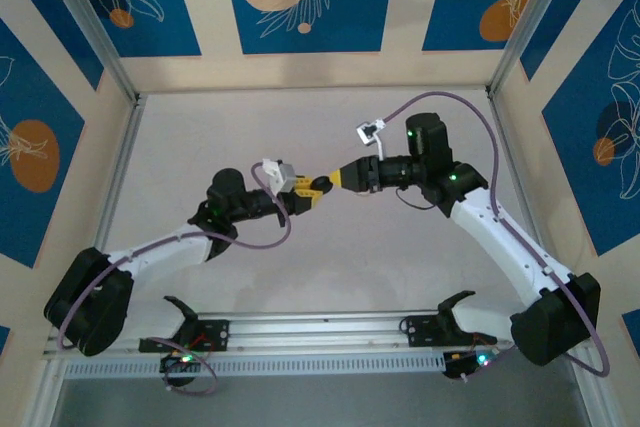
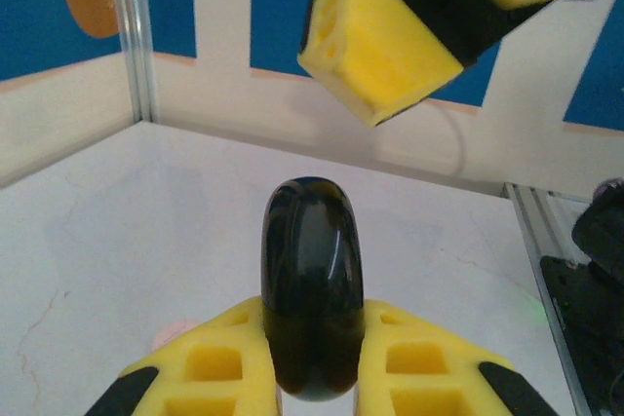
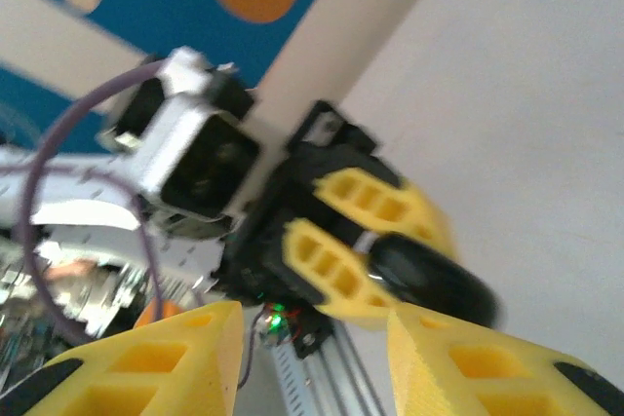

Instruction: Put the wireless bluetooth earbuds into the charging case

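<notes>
The charging case (image 2: 312,280) is a glossy black rounded shell, closed and standing on edge. My left gripper (image 2: 312,343) is shut on it, with a yellow finger against each flat side. From above, the case (image 1: 321,185) is held up over the middle of the table at the tip of the left gripper (image 1: 308,193). My right gripper (image 1: 338,179) faces it from the right, almost touching. In the right wrist view the right gripper (image 3: 314,338) is open with nothing between its fingers, and the case (image 3: 434,280) sits just past them. The earbuds are out of view.
An aluminium rail (image 1: 320,342) runs along the near edge between the arm bases, with black hook-shaped stands (image 1: 190,319) on it. Metal frame posts (image 1: 100,47) rise at the back corners. A purple cable (image 1: 270,239) loops under the left wrist.
</notes>
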You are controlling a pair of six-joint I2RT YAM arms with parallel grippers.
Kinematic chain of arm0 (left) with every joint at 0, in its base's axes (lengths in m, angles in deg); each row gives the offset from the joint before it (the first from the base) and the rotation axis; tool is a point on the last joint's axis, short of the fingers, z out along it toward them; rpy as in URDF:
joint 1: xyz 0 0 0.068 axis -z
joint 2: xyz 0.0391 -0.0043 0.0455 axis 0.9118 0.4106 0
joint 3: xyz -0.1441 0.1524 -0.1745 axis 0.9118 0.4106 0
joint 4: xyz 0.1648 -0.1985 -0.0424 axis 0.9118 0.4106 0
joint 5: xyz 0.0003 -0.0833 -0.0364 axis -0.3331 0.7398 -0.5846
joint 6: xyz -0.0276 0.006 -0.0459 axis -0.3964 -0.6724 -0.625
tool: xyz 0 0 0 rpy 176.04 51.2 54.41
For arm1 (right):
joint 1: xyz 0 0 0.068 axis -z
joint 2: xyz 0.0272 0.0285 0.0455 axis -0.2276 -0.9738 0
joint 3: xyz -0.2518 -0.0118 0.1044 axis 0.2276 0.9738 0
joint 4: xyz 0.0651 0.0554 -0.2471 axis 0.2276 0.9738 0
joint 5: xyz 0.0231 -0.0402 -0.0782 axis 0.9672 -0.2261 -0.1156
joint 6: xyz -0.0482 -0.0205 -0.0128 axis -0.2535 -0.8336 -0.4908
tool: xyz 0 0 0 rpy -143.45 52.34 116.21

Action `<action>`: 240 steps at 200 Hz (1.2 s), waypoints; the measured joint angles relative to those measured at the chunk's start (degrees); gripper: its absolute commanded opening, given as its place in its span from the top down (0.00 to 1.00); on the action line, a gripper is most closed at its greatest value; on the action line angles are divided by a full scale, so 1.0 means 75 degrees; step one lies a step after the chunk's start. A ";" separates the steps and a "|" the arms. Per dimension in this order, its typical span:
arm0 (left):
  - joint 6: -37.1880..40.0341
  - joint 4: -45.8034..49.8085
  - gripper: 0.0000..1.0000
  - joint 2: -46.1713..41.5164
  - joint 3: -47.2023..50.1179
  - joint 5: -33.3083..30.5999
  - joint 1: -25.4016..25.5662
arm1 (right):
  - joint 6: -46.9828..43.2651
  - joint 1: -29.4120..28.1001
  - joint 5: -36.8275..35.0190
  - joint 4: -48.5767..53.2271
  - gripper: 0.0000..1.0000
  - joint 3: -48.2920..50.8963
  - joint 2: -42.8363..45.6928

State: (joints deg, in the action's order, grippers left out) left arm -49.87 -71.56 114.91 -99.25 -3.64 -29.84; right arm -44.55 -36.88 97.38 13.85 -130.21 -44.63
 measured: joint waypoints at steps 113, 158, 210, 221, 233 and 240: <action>-0.3316 0.4299 0.85 0.3293 -0.3713 -0.0912 -0.0003 | 0.1230 0.1883 -0.1682 0.1058 0.57 0.0828 -0.0125; -0.4363 0.5158 0.84 0.4811 -0.4846 -0.0597 -0.0119 | 0.1282 0.1883 -0.1536 0.0845 0.57 0.1049 -0.0443; -0.4931 0.5776 0.82 0.5814 -0.5636 -0.0309 -0.0315 | 0.1454 0.1903 -0.1341 0.0434 0.57 0.1137 -0.0493; -0.5010 0.5791 0.82 0.5963 -0.5753 -0.0233 -0.0341 | 0.1454 0.1903 -0.1311 0.0408 0.57 0.1137 -0.0504; -0.5068 0.5823 0.82 0.6111 -0.5858 -0.0189 -0.0361 | 0.1454 0.1903 -0.1306 0.0388 0.57 0.1137 -0.0507; -0.5082 0.5849 0.82 0.6178 -0.5901 -0.0181 -0.0376 | 0.1454 0.1906 -0.1303 0.0382 0.57 0.1137 -0.0507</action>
State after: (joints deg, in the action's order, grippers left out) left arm -87.99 -27.69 161.25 -143.51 -5.00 -32.66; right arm -33.65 -22.59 87.61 16.71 -121.68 -48.43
